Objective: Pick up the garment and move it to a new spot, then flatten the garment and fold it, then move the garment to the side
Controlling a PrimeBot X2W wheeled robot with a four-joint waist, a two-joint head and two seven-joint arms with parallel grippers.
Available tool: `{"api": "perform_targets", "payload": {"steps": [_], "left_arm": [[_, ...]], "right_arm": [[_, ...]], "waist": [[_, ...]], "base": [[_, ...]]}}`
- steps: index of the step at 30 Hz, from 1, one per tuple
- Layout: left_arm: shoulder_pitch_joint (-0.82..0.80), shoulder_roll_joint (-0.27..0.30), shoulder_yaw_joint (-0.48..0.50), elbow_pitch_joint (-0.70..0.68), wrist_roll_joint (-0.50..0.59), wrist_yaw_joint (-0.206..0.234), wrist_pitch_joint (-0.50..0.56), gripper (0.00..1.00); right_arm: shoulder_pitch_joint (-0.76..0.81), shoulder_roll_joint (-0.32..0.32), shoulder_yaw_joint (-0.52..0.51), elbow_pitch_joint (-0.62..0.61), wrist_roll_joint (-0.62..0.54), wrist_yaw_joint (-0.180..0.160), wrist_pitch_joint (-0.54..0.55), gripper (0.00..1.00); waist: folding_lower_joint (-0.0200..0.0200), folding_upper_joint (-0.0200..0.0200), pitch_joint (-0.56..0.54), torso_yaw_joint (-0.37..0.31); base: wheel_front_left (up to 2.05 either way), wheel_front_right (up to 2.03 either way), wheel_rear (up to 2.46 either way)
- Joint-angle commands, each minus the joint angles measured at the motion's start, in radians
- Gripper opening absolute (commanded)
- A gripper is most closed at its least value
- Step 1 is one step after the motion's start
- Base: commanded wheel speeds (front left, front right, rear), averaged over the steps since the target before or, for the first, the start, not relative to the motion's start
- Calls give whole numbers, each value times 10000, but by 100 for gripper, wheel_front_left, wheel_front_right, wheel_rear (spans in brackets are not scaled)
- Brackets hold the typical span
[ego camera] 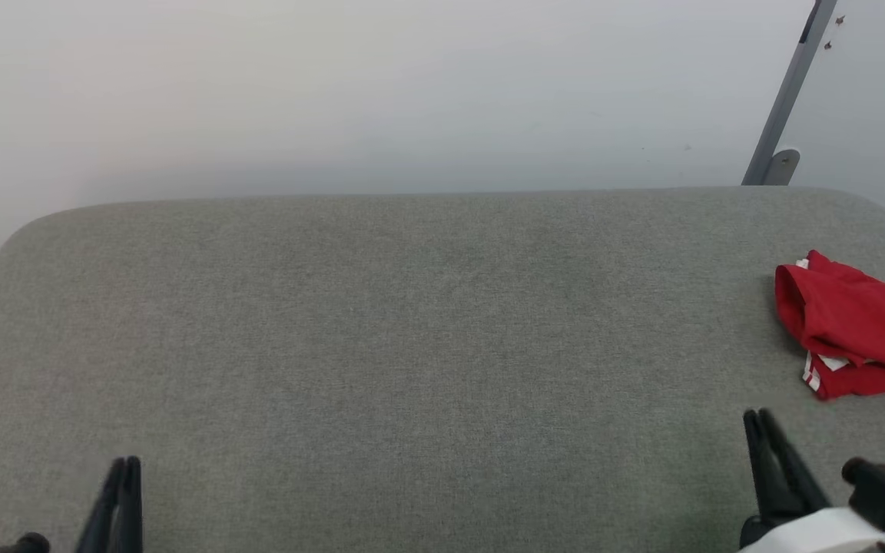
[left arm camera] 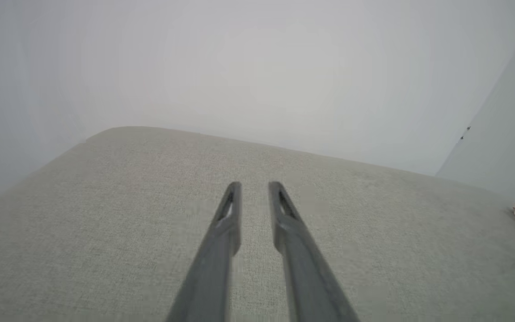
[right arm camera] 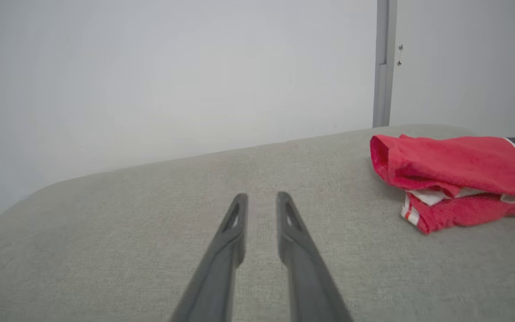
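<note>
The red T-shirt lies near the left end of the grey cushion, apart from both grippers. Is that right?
Wrong end. The head view shows the red T-shirt near the right end of the grey cushion, apart from both the left gripper and the right gripper.

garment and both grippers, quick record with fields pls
garment: red, loosely folded, at the table's right side, cut off by the head view's edge
table: grey fabric top
left gripper: fingers slightly apart, empty, over bare table
right gripper: fingers slightly apart, empty, near garment, not touching
stage: garment appears folded and set aside
</note>
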Motion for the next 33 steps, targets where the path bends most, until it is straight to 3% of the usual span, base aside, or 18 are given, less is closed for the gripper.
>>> {"api": "perform_targets", "payload": {"steps": [1,33], "left_arm": [[-13,18,11,-30,-40,0,12,0],[-1290,-804,278,588,-4423,-15,1416,0]], "right_arm": [[-29,-8,-15,-34,44,0,12,0],[-700,470,-550,6,4651,-1,1298,0]], "waist": [[0,-1,1,-1],[0,-1,157,-106]], "base": [[0,0,0],[0,0,0]]}}
